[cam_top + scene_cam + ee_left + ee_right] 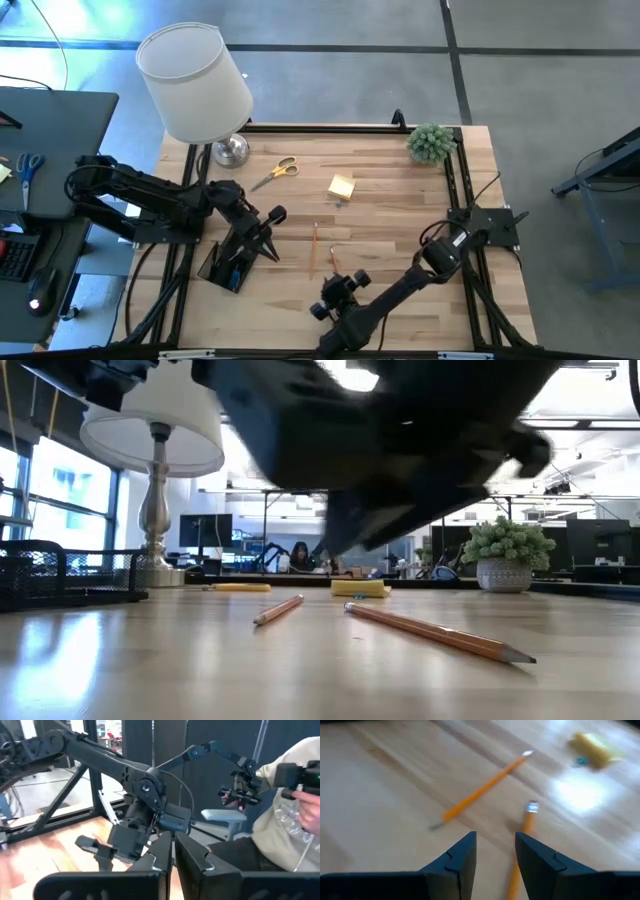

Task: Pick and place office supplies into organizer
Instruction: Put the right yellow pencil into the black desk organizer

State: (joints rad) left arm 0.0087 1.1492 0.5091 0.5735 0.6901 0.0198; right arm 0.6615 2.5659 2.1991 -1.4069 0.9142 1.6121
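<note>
On my left, the left gripper (268, 243) hung over the black organizer (222, 268) near the table's front-left, its fingers (160, 857) pressed nearly together on nothing. The yellow-handled scissors (275, 173) lay slanted beyond it, handles toward the far right. Two pencils sat mid-table: one pencil (315, 248) ran near to far, the second pencil (334, 260) just beside it. The sticky-note pad (341, 186) lay farther back. My right gripper (335, 293) hovered near the second pencil's end with jaws parted and empty. The table (400, 210) was pale butcher-block; a lamp (196, 85) and a plant (430, 142) stood at its far corners
</note>
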